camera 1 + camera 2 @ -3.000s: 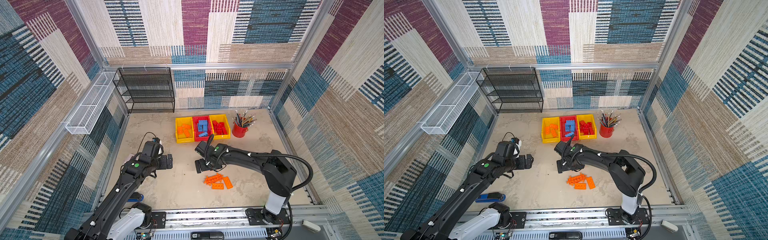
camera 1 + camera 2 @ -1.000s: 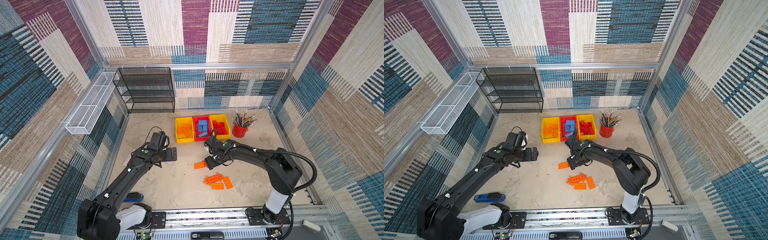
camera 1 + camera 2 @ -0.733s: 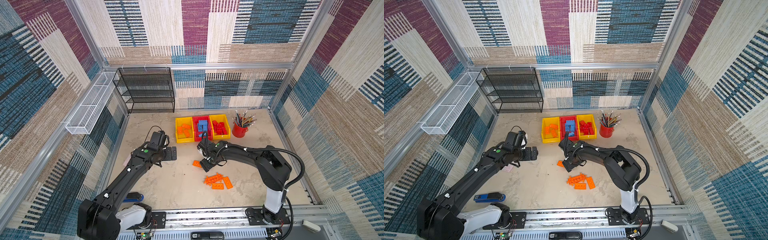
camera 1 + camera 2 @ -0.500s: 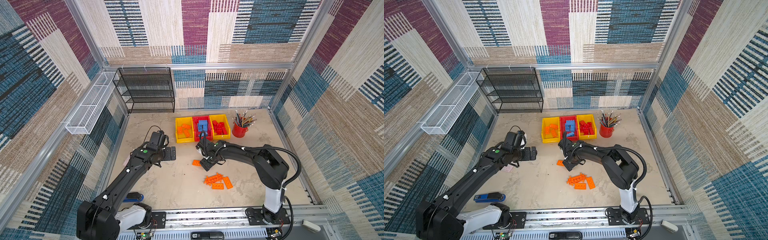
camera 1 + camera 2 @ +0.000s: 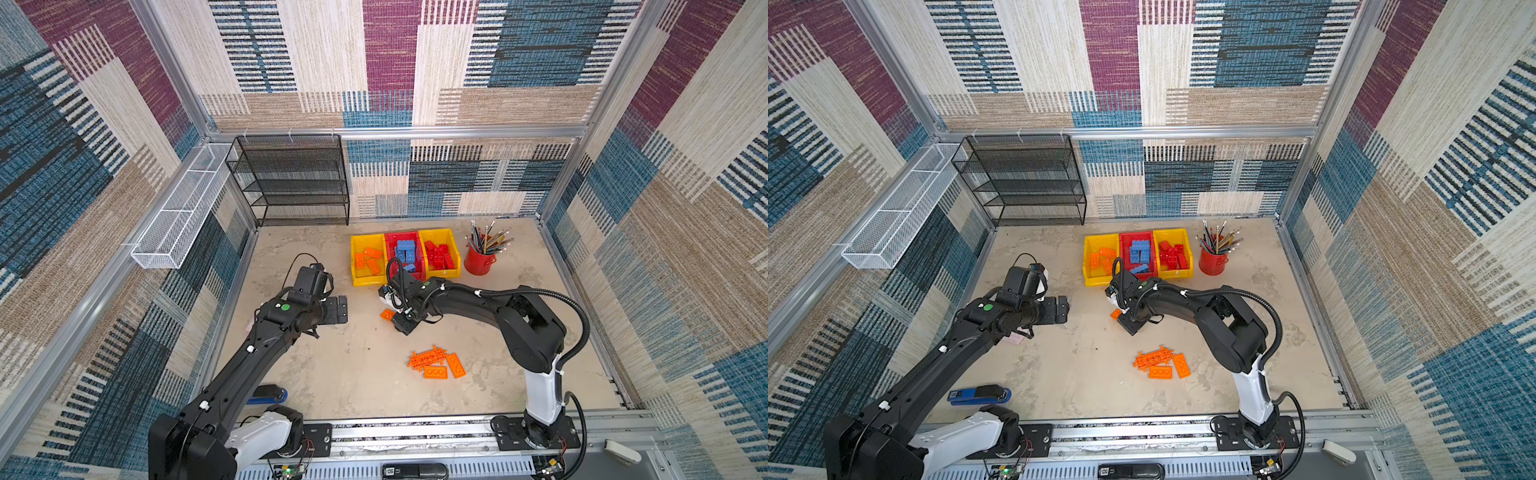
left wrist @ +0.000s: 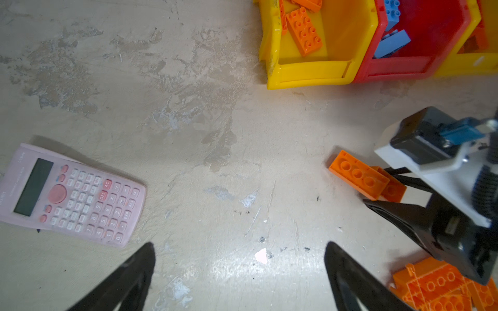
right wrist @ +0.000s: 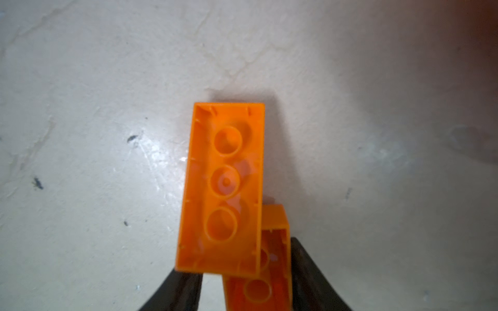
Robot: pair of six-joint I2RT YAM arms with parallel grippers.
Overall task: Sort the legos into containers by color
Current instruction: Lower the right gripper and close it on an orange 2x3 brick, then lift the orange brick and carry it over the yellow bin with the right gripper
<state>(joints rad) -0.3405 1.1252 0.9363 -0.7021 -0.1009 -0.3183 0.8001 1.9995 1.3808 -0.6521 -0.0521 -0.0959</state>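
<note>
Step in hand: pick-up of orange legos for the yellow bin (image 5: pixel 366 281) that holds the orange pieces. The right gripper (image 7: pixel 244 285) stands low over the table (image 5: pixel 353 386), just in front of the row of bins, with its jaws partly closed about two joined bricks lying hollow side up. One finger lies against the wall of the lower orange brick (image 7: pixel 273 269). A gap shows between that brick and the other finger, which sits under a corner of the upper orange brick (image 7: pixel 223 185), so a firm grip cannot be confirmed. The left gripper (image 6: pixel 238 243) hangs wide open and empty, well apart. The next move calls for full closure, a straight lift, and a short carry to that bin. A loose orange cluster (image 5: pixel 436 365) remains nearer the front edge.
</note>
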